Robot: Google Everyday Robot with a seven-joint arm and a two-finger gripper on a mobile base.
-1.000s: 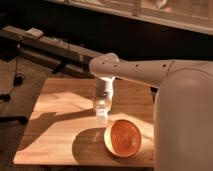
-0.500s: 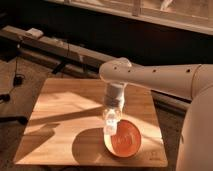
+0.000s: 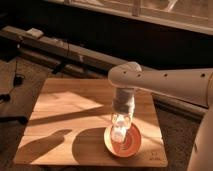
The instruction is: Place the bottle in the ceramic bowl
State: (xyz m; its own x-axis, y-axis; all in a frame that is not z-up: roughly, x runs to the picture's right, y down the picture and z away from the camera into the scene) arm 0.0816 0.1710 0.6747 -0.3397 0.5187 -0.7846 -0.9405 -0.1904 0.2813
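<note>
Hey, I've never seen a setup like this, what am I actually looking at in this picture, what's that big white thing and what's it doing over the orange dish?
The big white thing is a robot arm reaching in from the right. It belongs to a wheeled robot with one arm. There is only one camera view, looking down at the scene from above and in front. At the arm's end, pointing down, is its gripper, a two-fingered clamp. It appears to hold a small clear bottle just over the ceramic bowl, the orange dish, as if lowering it in. The bowl sits near the front right of a wooden board lit by sunlight. Whether the bottle touches the bowl is unclear.
</note>
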